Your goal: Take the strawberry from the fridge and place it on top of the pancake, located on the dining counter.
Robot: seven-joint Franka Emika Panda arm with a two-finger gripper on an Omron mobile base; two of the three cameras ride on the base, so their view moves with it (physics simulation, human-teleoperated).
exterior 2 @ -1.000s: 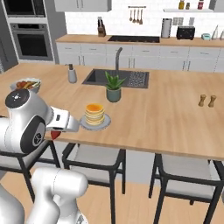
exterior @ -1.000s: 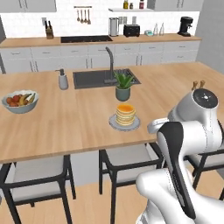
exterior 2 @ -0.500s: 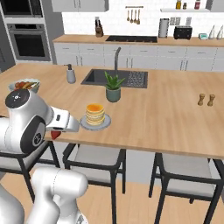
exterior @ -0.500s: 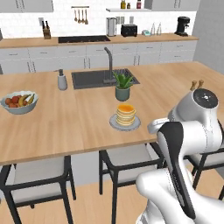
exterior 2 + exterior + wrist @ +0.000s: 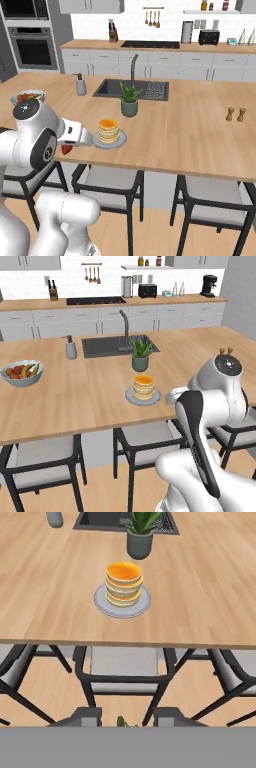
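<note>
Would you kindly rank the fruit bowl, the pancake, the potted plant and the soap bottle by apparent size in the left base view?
1. Fruit bowl, widest.
2. Potted plant and pancake: too alike to rank; the plant looks taller, the stack nearer the camera.
3. Soap bottle, smallest.

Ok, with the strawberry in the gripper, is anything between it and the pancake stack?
Nothing visible. The gripper holds the strawberry short of the counter edge, and bare wood lies between it and the pancakes. The potted plant stands behind the plate, off the path.
</note>
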